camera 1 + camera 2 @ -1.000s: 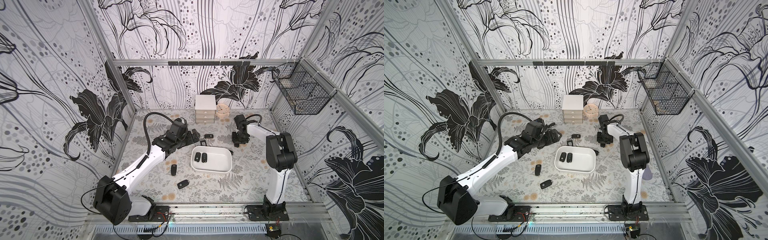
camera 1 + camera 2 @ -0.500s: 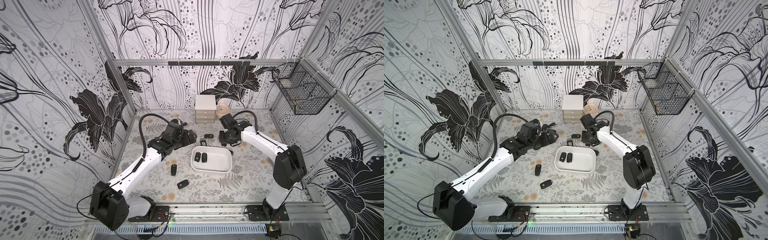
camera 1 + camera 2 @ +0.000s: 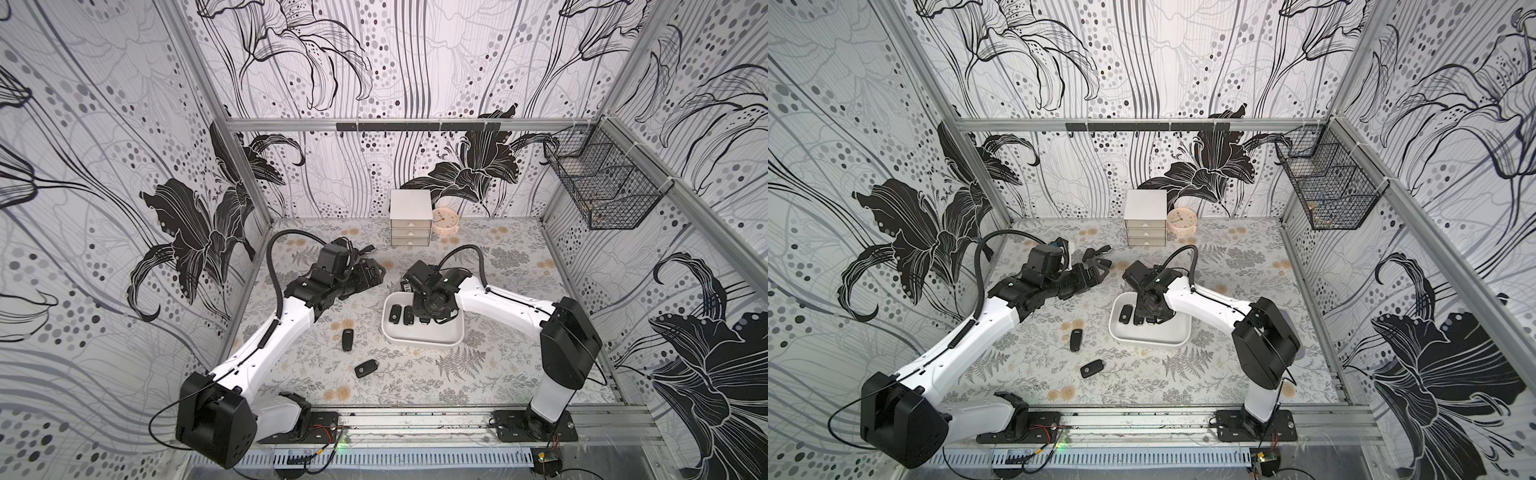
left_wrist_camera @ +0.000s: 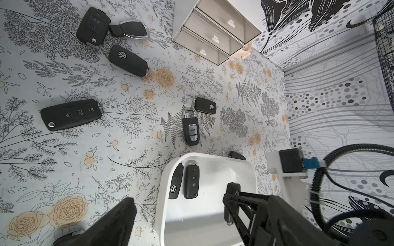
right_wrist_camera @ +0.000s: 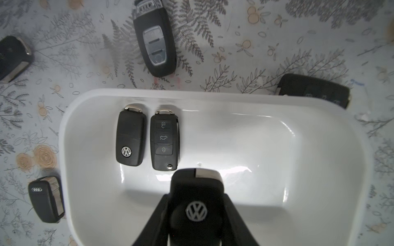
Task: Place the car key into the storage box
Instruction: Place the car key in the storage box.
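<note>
The car key (image 5: 197,185) sits clamped in the right gripper (image 5: 196,199), with the storage box (image 5: 61,136) floor just beneath it. The left gripper (image 3: 372,261) stands wide apart, holding nothing.

Stereo pair overhead, wrist cameras close
Both top views look steeply down from above the base rail (image 3: 415,419) toward the back wall (image 3: 374,174); both wrist views face down, near, sharing the storage box (image 5: 64,149).
</note>
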You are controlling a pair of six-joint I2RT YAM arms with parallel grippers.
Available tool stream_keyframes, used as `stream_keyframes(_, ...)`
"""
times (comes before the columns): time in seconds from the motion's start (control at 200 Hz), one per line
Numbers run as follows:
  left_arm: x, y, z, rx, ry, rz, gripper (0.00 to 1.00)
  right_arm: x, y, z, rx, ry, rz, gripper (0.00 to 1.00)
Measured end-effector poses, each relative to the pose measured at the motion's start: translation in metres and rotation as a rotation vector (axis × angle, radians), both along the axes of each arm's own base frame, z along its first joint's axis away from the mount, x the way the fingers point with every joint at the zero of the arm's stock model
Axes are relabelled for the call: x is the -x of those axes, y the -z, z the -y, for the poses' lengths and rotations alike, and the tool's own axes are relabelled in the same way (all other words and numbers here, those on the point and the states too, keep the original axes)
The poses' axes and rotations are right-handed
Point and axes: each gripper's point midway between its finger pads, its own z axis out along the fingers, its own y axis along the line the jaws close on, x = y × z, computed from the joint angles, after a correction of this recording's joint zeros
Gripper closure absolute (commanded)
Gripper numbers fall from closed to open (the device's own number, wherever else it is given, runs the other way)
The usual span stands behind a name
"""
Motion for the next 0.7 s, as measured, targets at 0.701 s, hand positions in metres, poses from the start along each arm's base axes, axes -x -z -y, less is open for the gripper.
stream_keyframes(0.701, 0.002, 0.004, -0.007, -0.008, 0.02, -0.017, 0.01, -0.014, 0.06, -0.01, 0.089, 0.05, -0.062, 0.65)
